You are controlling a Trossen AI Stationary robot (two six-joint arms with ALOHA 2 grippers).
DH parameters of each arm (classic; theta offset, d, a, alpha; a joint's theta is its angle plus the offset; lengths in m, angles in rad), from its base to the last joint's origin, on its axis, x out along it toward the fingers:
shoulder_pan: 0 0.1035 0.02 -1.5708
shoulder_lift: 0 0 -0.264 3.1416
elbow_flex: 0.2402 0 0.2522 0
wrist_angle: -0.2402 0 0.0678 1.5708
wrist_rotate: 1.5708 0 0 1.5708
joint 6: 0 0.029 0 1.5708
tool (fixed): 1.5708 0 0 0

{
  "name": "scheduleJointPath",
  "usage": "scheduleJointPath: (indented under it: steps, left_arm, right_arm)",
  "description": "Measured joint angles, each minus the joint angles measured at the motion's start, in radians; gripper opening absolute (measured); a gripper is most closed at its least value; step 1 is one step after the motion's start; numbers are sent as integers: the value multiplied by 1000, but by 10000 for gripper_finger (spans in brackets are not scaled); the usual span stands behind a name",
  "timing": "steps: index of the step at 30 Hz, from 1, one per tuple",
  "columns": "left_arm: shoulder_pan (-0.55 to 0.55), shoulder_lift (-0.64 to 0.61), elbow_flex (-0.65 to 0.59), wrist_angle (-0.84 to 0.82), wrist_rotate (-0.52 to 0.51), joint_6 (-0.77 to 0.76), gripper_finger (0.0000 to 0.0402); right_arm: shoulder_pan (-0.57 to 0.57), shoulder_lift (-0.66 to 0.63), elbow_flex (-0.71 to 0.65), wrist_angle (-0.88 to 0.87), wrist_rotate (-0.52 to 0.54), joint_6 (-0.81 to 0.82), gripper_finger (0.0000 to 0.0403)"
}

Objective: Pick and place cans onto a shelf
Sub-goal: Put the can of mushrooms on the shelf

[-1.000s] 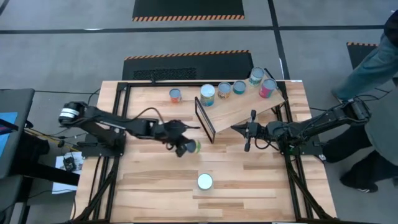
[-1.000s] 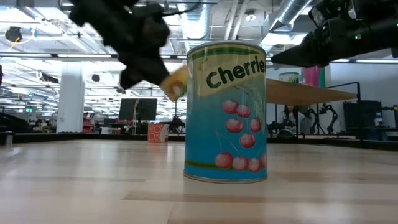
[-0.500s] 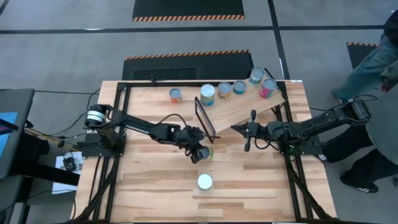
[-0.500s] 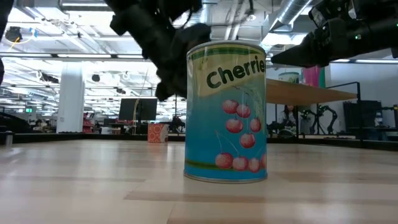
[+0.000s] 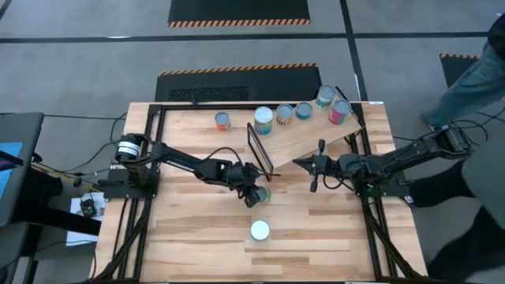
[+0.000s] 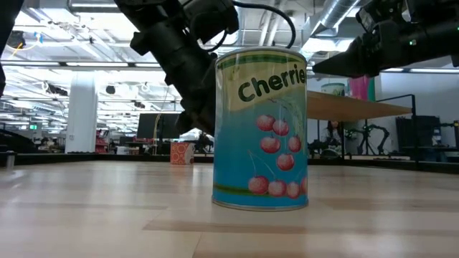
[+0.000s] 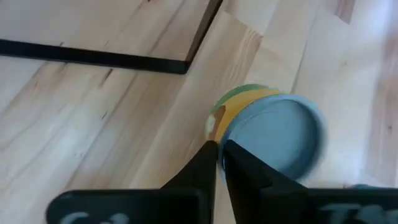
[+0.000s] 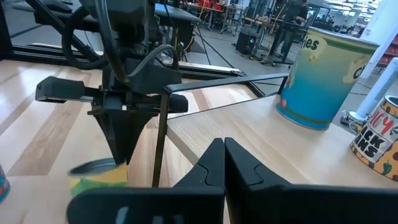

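My left gripper (image 5: 251, 195) is at the table's middle, shut on a yellow-and-green can with a pale-blue lid (image 5: 262, 193), close to the low left end of the slanted plywood shelf (image 5: 316, 136). The can also shows in the left wrist view (image 7: 273, 134) and the right wrist view (image 8: 99, 174). In the low view it is hidden behind a teal cherries can (image 6: 262, 129). Several cans (image 5: 285, 114) stand on the shelf's far edge. My right gripper (image 5: 297, 162) is shut and empty beside the shelf's near edge. My left gripper pinches the can at the edge of its lid end (image 7: 216, 124) between its two nearly closed fingertips. The fingers (image 8: 121, 149) point down from above. The can is tilted beside the tips; I cannot tell whether it touches the table.
The teal cherries can (image 5: 259, 230) stands alone toward the table's near edge. One more can (image 5: 222, 121) stands on the table at the far left of the shelf. The shelf's thin black frame (image 5: 259, 151) stands just beyond my left gripper. A person (image 5: 473, 71) is at the right.
My left gripper has carried the yellow-and-green can toward the table's right edge, up to the shelf's low left end, and has gone behind the cherries can in the low view. It has stayed shut on the can. It has hardly moved in the last half second.
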State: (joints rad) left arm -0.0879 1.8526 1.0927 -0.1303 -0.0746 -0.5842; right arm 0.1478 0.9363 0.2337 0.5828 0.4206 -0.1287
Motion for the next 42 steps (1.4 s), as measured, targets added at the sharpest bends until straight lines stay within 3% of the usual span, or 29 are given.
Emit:
scheduleJointPath:
  steps: [13, 19, 23, 28, 36, 42]
  left_arm:
    - [3, -32, 0, 1, 7, 128, 76]
    - [-3, -166, -8, -50, -16, 210, 63]
    - [-24, -264, -93, -4, -81, 258, 35]
    - [-30, -379, -323, 282, -80, 264, 3]
    - [20, -450, -702, 990, 95, 372, 1]
    - [93, -447, -815, 1186, 202, 435, 2]
  right_arm:
    - [0, 0, 0, 0, 0, 0, 12]
    - [0, 0, 0, 0, 0, 0, 12]
    - [0, 0, 0, 0, 0, -1, 13]
    - [0, 0, 0, -2, 0, 11, 13]
    - [41, 1, 83, -81, -16, 66, 11]
    - [148, 119, 242, -235, -20, 98, 11]
